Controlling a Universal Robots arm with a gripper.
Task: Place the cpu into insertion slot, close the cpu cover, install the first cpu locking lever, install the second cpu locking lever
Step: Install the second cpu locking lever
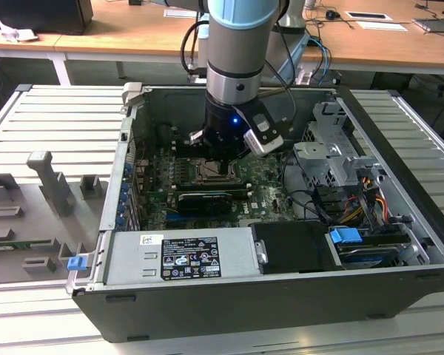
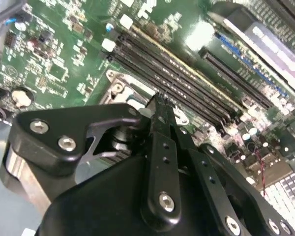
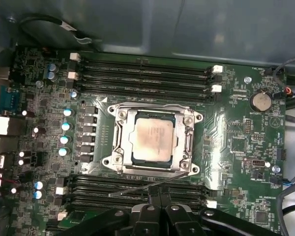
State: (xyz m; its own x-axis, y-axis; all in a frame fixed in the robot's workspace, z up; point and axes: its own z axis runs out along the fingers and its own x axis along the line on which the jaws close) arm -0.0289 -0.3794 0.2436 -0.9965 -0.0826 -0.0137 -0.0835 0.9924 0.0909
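The cpu (image 3: 154, 138), a small flat square chip with a silvery-beige metal face, lay in the centre of the first wrist view, seated inside the insertion slot (image 3: 122, 145), a square dark socket with a silver metal rim. The cpu cover (image 3: 189, 139), a thin silver metal frame with a cut-out centre, looked to be lying flat around the chip, though that could not be told for certain. A thin silver wire lever (image 3: 147, 186) stood loose, slanting across the long black memory slots (image 3: 142, 194) just below the socket. The black gripper (image 3: 157, 199) sat at the bottom centre of that frame, its fingers pressed together on nothing, the tips just beside the lever. In the exterior view the grey-and-blue arm (image 1: 237, 44) reached down from the top centre into the open black computer case (image 1: 399, 222), over the green motherboard (image 1: 270, 181). By my judgement placing and covering were done and the first locking lever was in hand; it called for a push on the wire down and under its catch.
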